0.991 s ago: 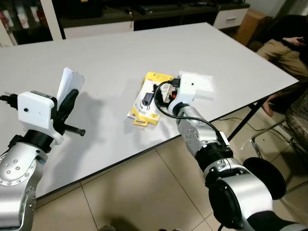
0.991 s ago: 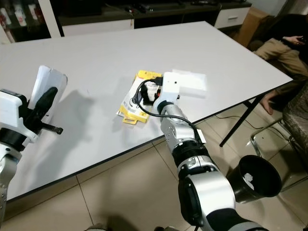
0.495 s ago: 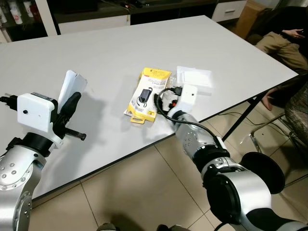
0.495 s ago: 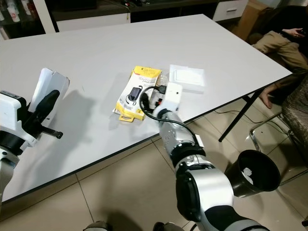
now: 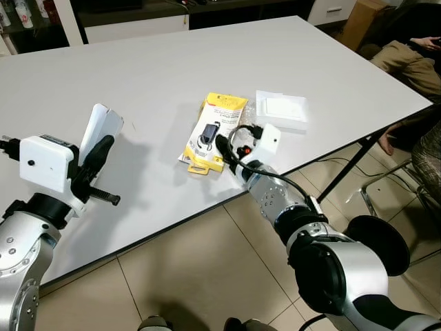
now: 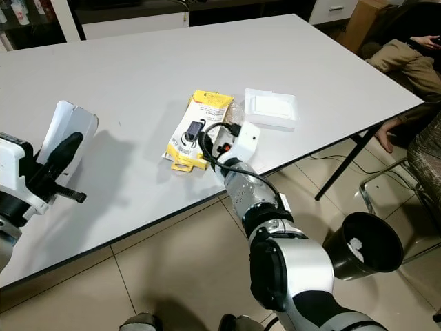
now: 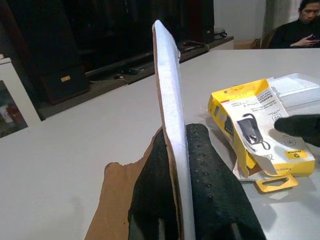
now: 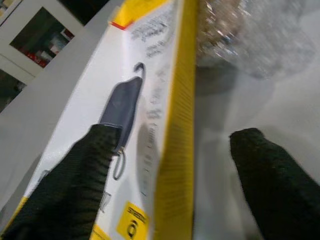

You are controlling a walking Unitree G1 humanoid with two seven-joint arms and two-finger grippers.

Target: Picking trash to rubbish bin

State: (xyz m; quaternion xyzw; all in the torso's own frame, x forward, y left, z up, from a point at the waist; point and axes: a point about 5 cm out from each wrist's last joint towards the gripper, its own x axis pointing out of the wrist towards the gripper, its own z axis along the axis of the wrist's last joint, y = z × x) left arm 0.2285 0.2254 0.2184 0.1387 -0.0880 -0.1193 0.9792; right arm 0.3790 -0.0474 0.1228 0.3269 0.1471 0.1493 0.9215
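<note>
Grippers are both working over the white table [image 5: 158,76]; the left gripper [image 7: 172,165] is hovering raised above the table's near left part, its forearm angled up from the robot's left side, and its two black fingers [image 7: 210,185] are pinching a thin white card [image 5: 98,129] that is standing nearly upright between them; the right arm is reaching forward and low over the table's near edge, with the right gripper [image 8: 170,165] lying at the yellow package [image 5: 213,129]; its jaws are spread wide, one finger [image 8: 75,180] resting on the package's printed face and the other sitting beyond its yellow edge, so they are straddling that edge without squeezing it; a flat white box [image 5: 281,109] is lying just beside the package, crinkled clear plastic [image 8: 250,35] between them; a black rubbish bin [image 6: 364,245] is standing on the tiled floor [image 5: 172,276] to the robot's right, well apart from the package; a person [image 5: 408,55] is sitting beyond the table's far right corner.
</note>
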